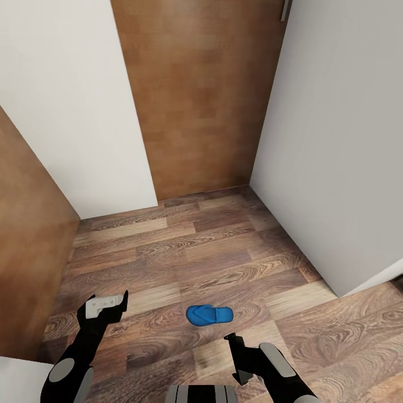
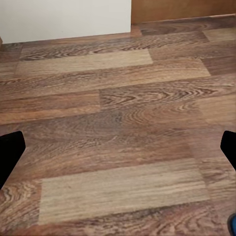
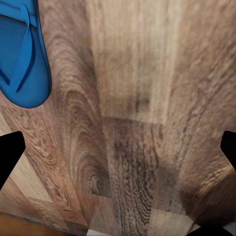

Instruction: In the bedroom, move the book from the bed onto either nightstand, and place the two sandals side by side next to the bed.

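One bright blue sandal (image 1: 209, 314) lies flat on the wood-plank floor (image 1: 224, 263), between and just ahead of my two arms. My left gripper (image 1: 106, 307) hovers open over bare floor to the sandal's left. The right gripper (image 1: 235, 350) is open close behind the sandal, empty. In the right wrist view the sandal (image 3: 22, 49) sits off to one side beyond the open right gripper (image 3: 118, 152). The left wrist view has my open left gripper (image 2: 118, 152) over planks, with a sliver of blue sandal (image 2: 232, 226) at the corner. The book, bed, nightstand and second sandal are out of view.
A tan wooden door (image 1: 207, 95) stands ahead between white walls (image 1: 67, 106). A white wall (image 1: 336, 145) closes in on the right. A brown wooden panel (image 1: 28, 235) borders the left, with a white object (image 1: 17, 380) at the near left corner.
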Robot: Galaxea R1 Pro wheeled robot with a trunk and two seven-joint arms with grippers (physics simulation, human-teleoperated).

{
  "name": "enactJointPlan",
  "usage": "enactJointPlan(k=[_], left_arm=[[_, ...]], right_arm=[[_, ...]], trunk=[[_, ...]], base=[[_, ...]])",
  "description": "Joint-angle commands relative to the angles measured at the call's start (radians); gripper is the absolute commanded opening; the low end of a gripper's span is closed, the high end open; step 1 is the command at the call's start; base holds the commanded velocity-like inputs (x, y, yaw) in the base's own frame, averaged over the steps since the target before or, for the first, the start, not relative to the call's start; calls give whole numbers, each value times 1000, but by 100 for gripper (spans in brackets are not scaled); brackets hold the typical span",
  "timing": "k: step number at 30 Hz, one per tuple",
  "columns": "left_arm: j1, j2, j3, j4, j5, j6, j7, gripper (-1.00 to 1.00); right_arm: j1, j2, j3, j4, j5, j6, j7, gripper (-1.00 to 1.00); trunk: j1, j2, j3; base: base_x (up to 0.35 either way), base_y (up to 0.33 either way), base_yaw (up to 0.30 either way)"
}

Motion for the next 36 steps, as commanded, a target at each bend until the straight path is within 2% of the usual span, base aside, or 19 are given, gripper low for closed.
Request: enactJointPlan(k=[1, 10, 27, 36], left_arm=[[0, 1, -1, -1, 6, 5, 5, 100], [0, 1, -1, -1, 7, 5, 3, 100], [0, 1, -1, -1, 8, 5, 3, 100], [0, 1, -2, -1, 6, 5, 5, 100]], right_arm=[[0, 0, 2, -2, -4, 1, -6, 100], [0, 0, 2, -2, -4, 1, -6, 100], [0, 0, 2, -2, -4, 0, -6, 100], [-3, 0, 19, -12, 0, -2, -14, 100]], trunk=[[0, 0, -1], [0, 0, -1], [0, 0, -1], [0, 0, -1]], base=[[0, 0, 0], [0, 102, 0], [0, 5, 0], [0, 0, 0]])
